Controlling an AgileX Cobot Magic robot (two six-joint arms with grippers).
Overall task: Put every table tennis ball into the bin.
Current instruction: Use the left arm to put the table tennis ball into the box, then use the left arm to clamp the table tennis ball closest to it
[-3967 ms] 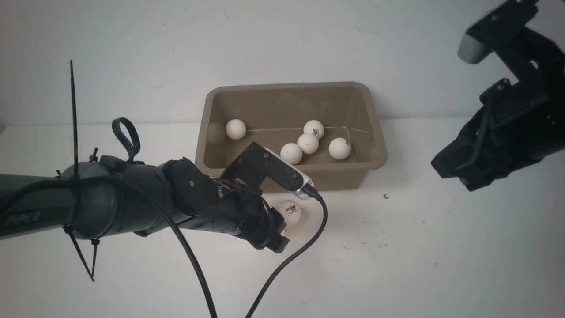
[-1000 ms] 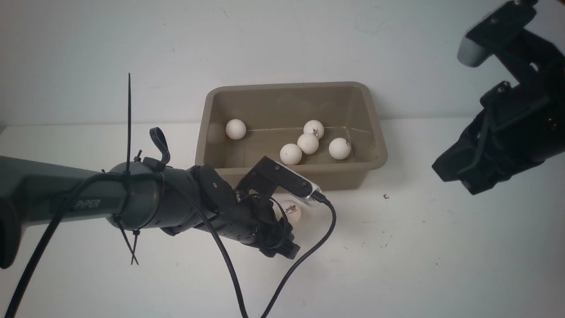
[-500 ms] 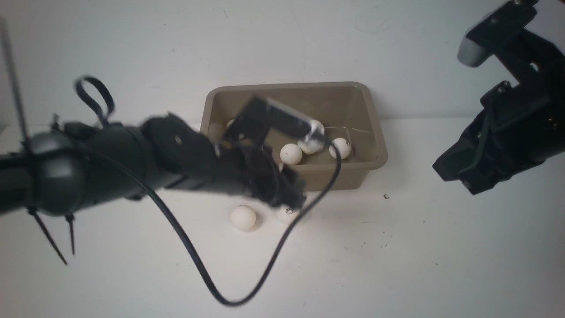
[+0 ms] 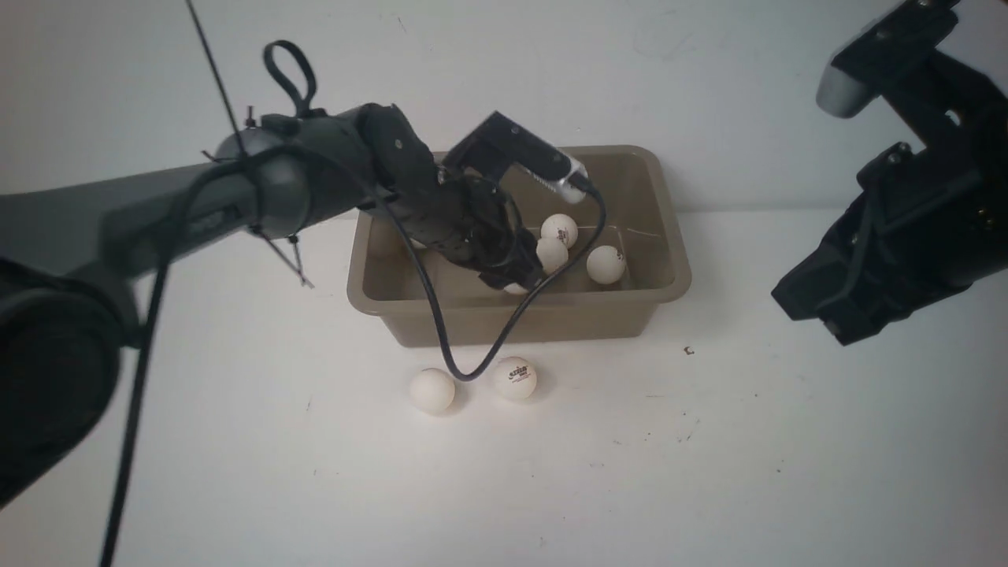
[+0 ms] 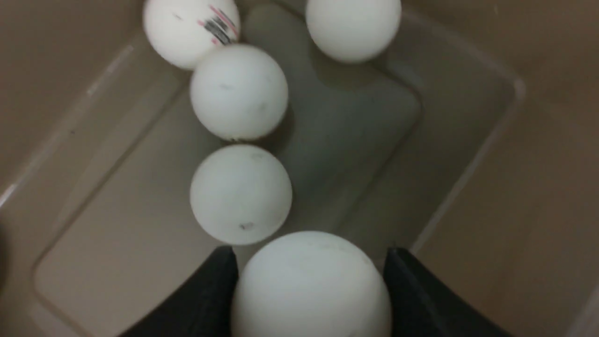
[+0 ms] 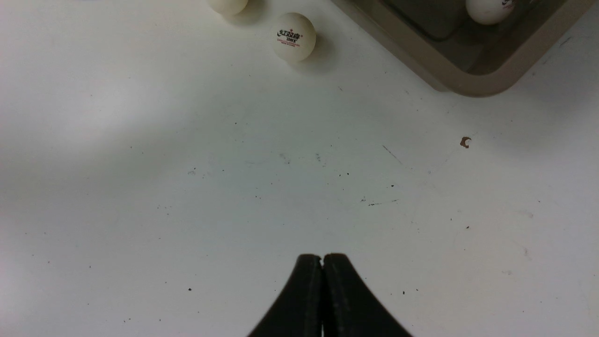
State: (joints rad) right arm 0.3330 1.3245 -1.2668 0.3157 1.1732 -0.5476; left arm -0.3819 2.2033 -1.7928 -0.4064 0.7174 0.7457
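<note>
The taupe bin (image 4: pixel 674 250) stands at the middle back of the table. My left gripper (image 4: pixel 516 279) hangs inside it, shut on a white table tennis ball (image 5: pixel 309 285) held between its black fingers (image 5: pixel 206 295). Three balls show on the bin floor in the front view (image 4: pixel 559 230), (image 4: pixel 551 254), (image 4: pixel 605 264); the left wrist view shows several below the held one (image 5: pixel 241 194). Two balls lie on the table in front of the bin, one plain (image 4: pixel 432 390) and one with a logo (image 4: pixel 515 378). My right gripper (image 6: pixel 322 257) is shut and empty, raised at the right (image 4: pixel 819 315).
The left arm's black cable (image 4: pixel 472 370) loops down over the bin's front wall to the table beside the two loose balls. A small brown speck (image 4: pixel 688 350) lies right of the bin. The bin's corner (image 6: pixel 468 79) shows in the right wrist view.
My left arm has lifted from the table in front of the bin and swung up and back over the bin with a ball. The plain ball it covered now shows. The right arm is still.
</note>
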